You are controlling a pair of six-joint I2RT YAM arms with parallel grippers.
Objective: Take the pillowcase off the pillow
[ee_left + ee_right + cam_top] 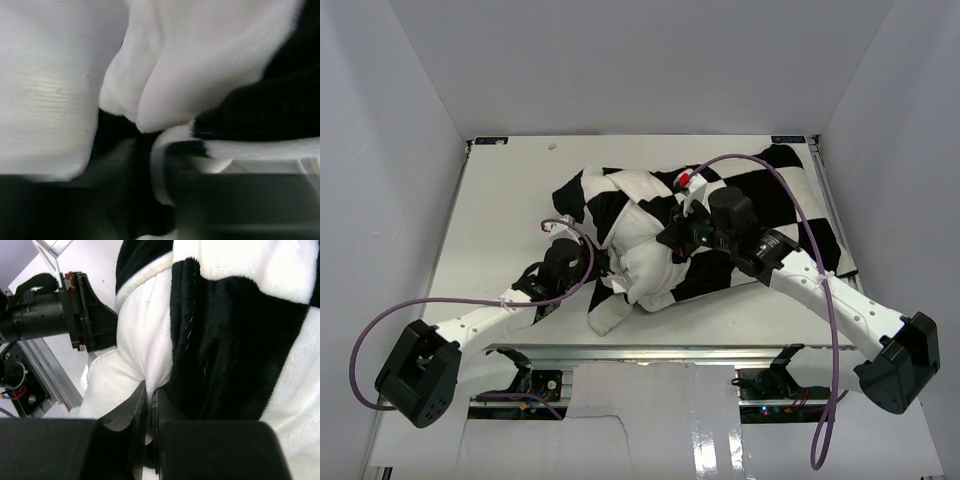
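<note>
right wrist view alone shows the right gripper (150,425) clamped on the pillowcase (235,350); left gripper (607,266), cannot tell.

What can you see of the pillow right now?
The pillow is plain white, smooth fabric, plump and creased. Its near-left end pokes out of the pillowcase, one corner of which rests on the table; the rest is hidden inside that checkered cover. The left gripper presses against its exposed left side; whether it grips is unclear. The right gripper sits at the opening's edge. No tag shows.
</note>
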